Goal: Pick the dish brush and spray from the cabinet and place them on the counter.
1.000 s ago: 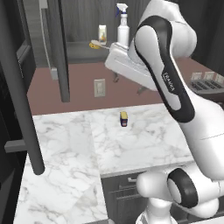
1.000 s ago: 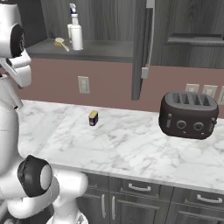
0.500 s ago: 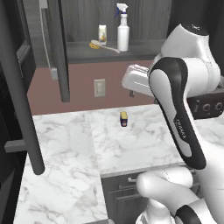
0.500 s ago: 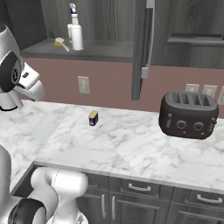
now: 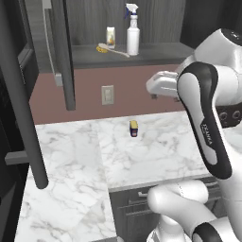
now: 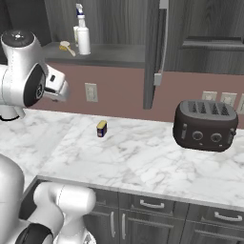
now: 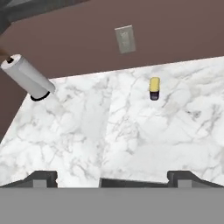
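White spray bottle with the blue trigger [image 5: 133, 35] stands top centre of the left base view on the dark grey cabinet's shelf [image 5: 156, 51], the thin white-handled yellow dish brush [image 5: 111, 49] lying just left. Gripper [image 7: 112, 178] hangs jaws wide apart, empty, over the white marble counter [image 7: 144, 140].

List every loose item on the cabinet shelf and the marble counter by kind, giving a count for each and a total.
White spray bottle with blue trigger: 1
White-handled yellow dish brush: 1
Small yellowish carton: 1
Yellow-and-dark block: 1
Dark toaster: 1
White paper-towel roll: 1
Total: 6
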Available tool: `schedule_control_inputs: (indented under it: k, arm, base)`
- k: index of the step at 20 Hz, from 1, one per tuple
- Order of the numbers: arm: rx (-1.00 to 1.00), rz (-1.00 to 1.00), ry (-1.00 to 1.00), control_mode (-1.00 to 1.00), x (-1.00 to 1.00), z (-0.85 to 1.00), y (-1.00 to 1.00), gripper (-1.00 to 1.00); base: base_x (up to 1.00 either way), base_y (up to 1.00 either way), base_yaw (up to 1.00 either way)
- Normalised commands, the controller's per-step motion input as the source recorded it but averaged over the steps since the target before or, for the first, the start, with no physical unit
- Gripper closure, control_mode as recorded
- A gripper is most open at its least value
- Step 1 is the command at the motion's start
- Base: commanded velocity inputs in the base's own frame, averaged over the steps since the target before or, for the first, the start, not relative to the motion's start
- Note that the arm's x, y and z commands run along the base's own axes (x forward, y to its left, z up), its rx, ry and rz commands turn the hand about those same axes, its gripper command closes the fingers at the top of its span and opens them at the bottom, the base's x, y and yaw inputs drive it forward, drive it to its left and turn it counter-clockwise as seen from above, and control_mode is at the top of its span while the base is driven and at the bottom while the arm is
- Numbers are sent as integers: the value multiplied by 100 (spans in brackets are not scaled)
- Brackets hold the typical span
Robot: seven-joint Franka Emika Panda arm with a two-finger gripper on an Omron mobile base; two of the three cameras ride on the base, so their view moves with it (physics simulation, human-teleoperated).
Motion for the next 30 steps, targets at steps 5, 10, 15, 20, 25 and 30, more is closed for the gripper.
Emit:
schedule_control_inputs:
  k: [5,10,15,20,25,30]
  arm:
    - [-9,17,-20,-100,43,12,-26,-100]
    - [-29,12,-17,-100,34,0,-11,-100]
    - [-32,0,-1,-100,38,-1,2,-100]
    - [0,-1,1,-100,6,-4,2,-100]
    - [-2,-11,-1,-100,46,0,16,-100]
    - [-5,-22,-8,-100,51,7,20,-100]
  base:
    - [0,0,0]
    - [0,0,0]
    - [0,0,0]
    - [0,0,0]
    - [0,0,0]
    - [0,0,0]
